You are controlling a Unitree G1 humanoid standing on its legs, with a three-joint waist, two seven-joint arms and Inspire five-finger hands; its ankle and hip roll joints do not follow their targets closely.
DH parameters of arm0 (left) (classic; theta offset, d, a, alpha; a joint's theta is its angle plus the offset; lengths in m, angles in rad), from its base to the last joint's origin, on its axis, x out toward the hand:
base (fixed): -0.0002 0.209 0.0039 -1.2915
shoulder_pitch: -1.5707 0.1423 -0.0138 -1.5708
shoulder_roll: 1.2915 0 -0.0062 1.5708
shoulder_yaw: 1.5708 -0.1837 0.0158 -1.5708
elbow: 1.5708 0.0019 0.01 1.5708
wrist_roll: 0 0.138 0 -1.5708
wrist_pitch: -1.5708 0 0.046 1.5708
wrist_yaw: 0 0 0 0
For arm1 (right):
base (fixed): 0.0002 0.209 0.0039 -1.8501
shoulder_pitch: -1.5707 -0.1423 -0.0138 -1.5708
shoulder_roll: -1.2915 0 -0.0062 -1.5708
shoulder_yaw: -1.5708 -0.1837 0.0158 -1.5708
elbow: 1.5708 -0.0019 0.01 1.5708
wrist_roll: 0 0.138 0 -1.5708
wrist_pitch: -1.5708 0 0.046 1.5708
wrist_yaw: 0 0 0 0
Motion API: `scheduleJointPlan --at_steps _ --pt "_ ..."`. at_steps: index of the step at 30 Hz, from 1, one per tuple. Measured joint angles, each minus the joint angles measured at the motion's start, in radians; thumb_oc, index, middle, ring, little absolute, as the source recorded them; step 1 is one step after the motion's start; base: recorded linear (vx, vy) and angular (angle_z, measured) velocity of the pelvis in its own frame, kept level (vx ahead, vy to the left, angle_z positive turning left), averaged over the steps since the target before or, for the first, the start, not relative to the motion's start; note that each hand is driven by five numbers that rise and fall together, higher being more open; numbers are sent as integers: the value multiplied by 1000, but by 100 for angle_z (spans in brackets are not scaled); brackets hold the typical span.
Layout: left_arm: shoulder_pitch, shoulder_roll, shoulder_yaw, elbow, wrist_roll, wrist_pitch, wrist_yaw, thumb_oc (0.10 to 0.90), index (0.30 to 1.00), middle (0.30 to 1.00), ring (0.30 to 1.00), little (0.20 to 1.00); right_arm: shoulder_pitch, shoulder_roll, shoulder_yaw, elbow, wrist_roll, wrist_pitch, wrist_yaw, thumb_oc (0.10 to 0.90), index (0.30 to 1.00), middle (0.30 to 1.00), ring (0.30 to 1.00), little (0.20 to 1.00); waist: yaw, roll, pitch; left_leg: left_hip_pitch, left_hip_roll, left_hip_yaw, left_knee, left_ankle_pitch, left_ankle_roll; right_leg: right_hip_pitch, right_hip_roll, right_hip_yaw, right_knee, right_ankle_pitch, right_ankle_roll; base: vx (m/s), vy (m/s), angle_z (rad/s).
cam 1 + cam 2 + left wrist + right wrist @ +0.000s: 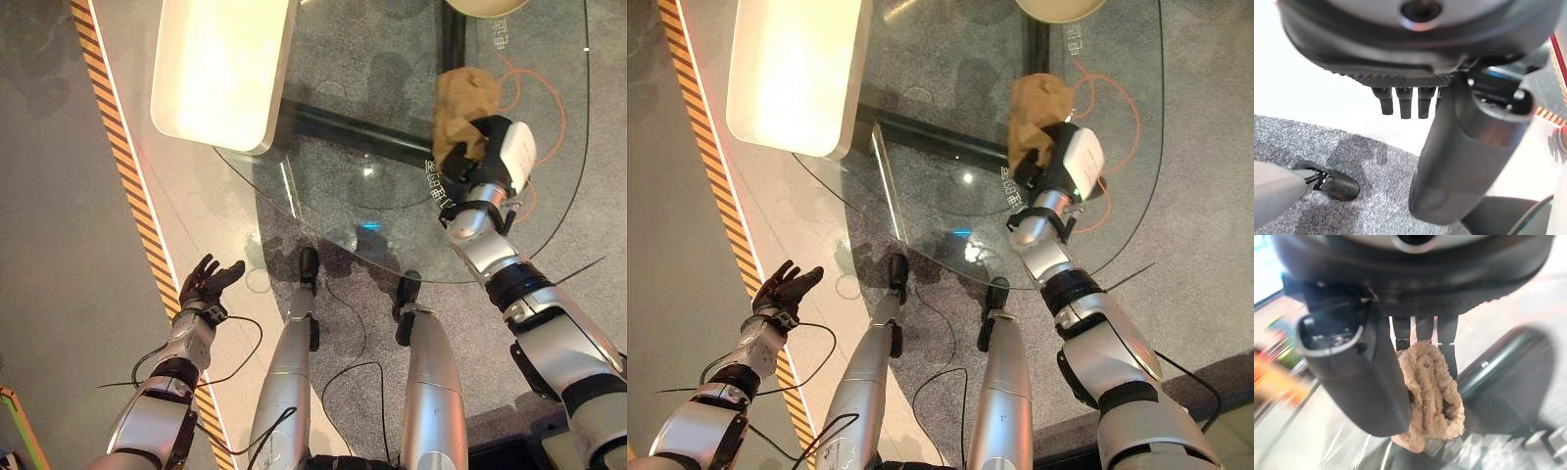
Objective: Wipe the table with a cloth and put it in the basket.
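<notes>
The right hand (495,152) gripped the tan cloth (463,103) on the glass table (392,225), its long axis running toward the far edge. The left hand (206,284) hung with relaxed, spread fingers.

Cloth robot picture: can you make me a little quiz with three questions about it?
1. True or false: the right robot hand holds the tan cloth over the glass table.
2. Where is the left robot hand?
A. Pressing on the table
B. Off the table's edge, fingers relaxed, holding nothing
C. Gripping the white tray
3. Fill in: the white tray lies at the table's ____ side, as the robot sees it.

Key: 1 true. 2 B. 3 left.
</notes>
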Motion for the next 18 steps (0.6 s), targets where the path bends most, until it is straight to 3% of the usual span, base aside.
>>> scheduleJointPlan --at_steps 7,18 --pt "0 -2 -1 -1 0 0 -7 800 900 900 900 900 -8 41 58 -9 -44 2 75 100 300 300 300 200 25 7 -1 3 -17 -5 -2 6 7 3 -21 -3 16 -8 5 5 30 8" --pt "19 -25 -2 -12 0 0 -15 800 900 900 900 900 -22 40 76 -9 -144 3 167 100 300 300 300 200 24 7 -1 4 -21 -17 -16 17 6 3 -27 -18 19 -11 3 3 4 3"
